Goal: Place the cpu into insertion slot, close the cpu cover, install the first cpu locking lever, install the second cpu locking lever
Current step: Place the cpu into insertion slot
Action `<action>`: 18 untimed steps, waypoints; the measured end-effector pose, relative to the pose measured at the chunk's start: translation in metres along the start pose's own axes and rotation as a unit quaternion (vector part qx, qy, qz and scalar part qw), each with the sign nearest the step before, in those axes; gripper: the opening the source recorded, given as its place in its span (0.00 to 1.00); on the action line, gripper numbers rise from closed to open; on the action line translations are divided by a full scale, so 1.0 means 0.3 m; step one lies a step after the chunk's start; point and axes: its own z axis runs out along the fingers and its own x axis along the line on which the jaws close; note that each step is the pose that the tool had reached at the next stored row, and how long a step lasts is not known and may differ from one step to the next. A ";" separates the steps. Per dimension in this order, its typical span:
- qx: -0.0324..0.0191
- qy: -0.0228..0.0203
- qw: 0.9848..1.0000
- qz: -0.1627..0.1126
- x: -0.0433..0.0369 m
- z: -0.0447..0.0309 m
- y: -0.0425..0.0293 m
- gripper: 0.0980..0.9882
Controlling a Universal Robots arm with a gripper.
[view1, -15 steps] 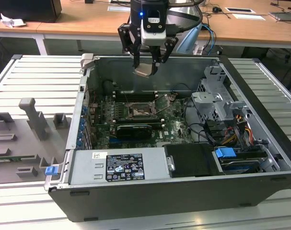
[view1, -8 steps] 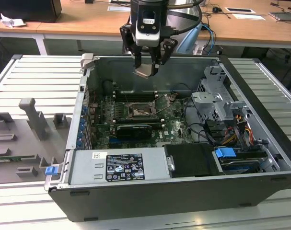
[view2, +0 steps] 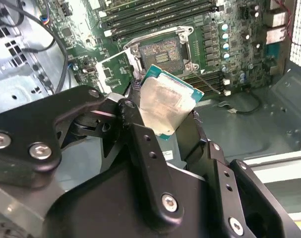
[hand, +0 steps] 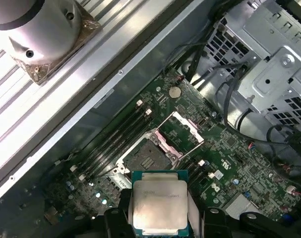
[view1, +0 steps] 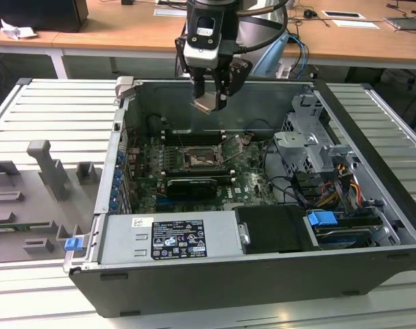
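An open computer case (view1: 262,281) sits on a ribbed metal table (view1: 50,116), wooden desks (view1: 125,31) behind.

My arm (view1: 209,10) hangs in from twelve o'clock in the exterior view, my gripper (view1: 209,103) pointing down toward six o'clock. Its two black fingers (view2: 140,144) are clamped on the cpu (view2: 165,104), which is held tilted.

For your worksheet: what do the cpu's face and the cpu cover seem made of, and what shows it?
The cpu: dull silver-grey metal face, faintly streaked, on a green board edge. The cpu cover: probably thin bare steel, bright glinting rim.
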 end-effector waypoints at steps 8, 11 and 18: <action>-0.001 -0.006 0.998 0.067 0.000 0.011 -0.001 0.48; -0.001 -0.006 0.997 0.076 0.000 0.013 -0.001 0.48; -0.002 -0.008 0.995 0.100 0.000 0.018 -0.001 0.48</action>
